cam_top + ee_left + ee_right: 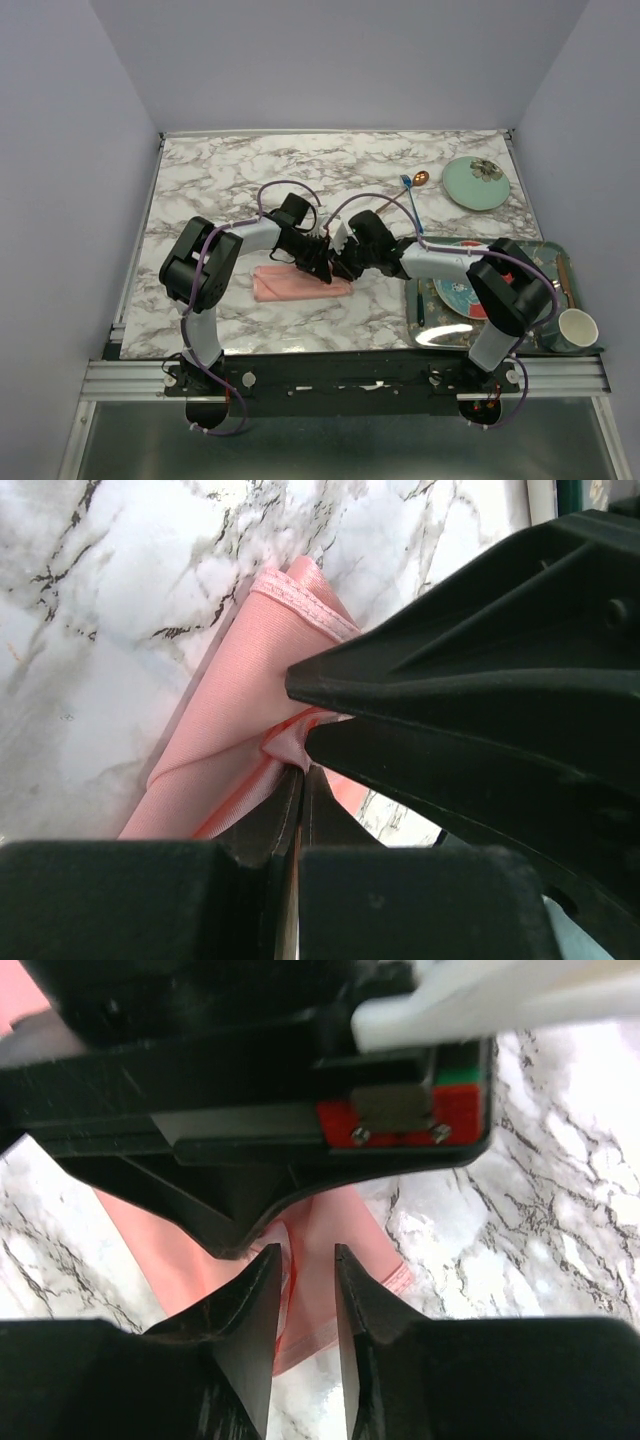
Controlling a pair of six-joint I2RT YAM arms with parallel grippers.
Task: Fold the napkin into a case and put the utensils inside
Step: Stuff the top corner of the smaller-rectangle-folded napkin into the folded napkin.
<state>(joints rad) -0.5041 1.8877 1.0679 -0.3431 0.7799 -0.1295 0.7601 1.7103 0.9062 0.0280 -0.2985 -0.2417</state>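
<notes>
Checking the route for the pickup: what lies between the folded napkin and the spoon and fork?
In the top view, the right gripper and its wrist stand between the napkin and the utensils; past them, bare marble table.

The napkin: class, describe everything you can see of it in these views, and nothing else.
The napkin is a salmon-pink cloth with a slight sheen and a stitched hem, folded into a narrow, layered strip lying on the marble table. The left gripper is shut on a raised fold at its right end; the right gripper hangs over the same end with jaws parted.
</notes>
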